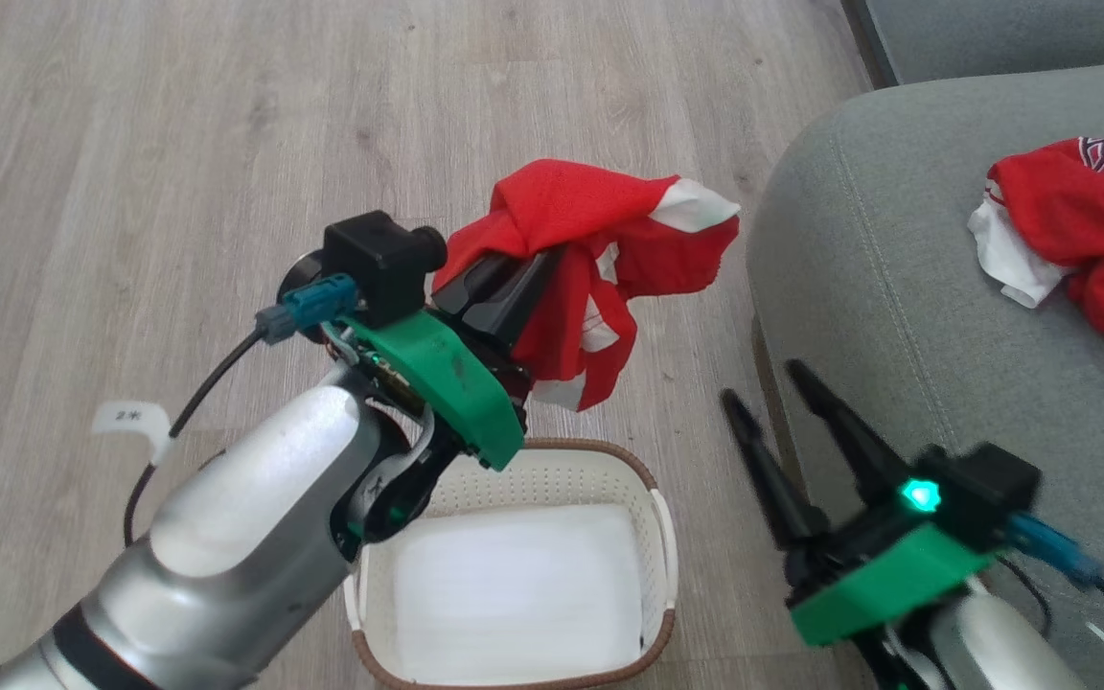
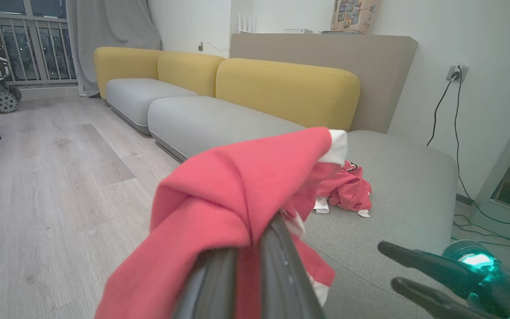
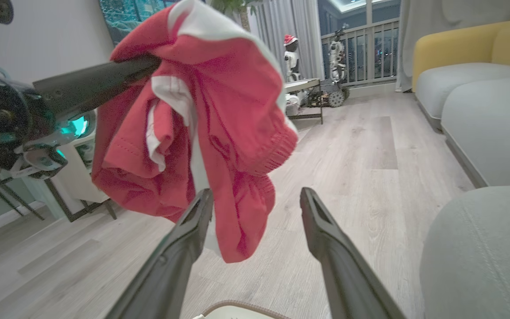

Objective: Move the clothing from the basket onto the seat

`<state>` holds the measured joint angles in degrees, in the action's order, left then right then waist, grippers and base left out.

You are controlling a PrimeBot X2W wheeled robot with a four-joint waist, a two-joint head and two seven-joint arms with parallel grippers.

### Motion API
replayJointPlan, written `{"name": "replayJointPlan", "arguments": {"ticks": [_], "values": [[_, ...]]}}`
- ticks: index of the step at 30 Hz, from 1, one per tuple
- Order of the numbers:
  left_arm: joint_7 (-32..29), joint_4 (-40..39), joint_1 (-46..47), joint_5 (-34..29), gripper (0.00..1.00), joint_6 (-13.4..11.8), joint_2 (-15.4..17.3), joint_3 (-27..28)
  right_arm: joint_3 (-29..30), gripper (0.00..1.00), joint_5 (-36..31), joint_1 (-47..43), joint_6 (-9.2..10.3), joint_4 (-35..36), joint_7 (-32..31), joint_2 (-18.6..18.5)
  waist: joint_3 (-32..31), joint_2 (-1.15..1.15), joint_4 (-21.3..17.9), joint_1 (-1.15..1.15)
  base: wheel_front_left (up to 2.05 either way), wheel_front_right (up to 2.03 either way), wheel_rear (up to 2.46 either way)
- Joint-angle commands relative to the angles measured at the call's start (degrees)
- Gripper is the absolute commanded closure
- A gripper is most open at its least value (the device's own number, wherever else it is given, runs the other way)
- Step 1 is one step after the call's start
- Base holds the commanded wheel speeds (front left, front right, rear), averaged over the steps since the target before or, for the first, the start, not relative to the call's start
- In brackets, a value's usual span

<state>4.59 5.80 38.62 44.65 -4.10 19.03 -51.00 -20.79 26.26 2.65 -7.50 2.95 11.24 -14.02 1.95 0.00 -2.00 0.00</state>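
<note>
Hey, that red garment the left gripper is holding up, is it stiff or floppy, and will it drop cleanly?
Probably very floppy: the red garment drapes over the left gripper in folds and hangs loose below it. Likely light for its size, as the thin fabric bunches up. It may cling on release, since folds wrap round the fingers.

open air lies between the hanging red thin garment [image 1: 600, 240] and the grey-green fabric sofa cushion [image 1: 878, 307] — its near part bare, a crumpled red jersey [image 1: 1079, 230] farther in.
</note>
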Motion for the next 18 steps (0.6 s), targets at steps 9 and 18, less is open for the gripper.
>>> {"name": "replayJointPlan", "arguments": {"ticks": [9, 18], "values": [[-1.4, -3.5, 4.6, 0.8, 1.00, 0.4, -0.6, 1.0, -10.6, 0.00, 0.7, 12.6, 0.01, -8.9, -0.9, 1.9, -0.5, 0.00, 1.2, 0.00, 0.00, 0.00, 0.00], [-2.7, -5.0, 4.4, 1.3, 1.00, 1.2, -2.1, -1.1, -15.4, 0.00, 4.1, 20.5, 0.01, -19.3, 0.4, 3.6, -1.0, 0.00, 3.0, 0.00, 0.00, 0.00, 0.00]]}}
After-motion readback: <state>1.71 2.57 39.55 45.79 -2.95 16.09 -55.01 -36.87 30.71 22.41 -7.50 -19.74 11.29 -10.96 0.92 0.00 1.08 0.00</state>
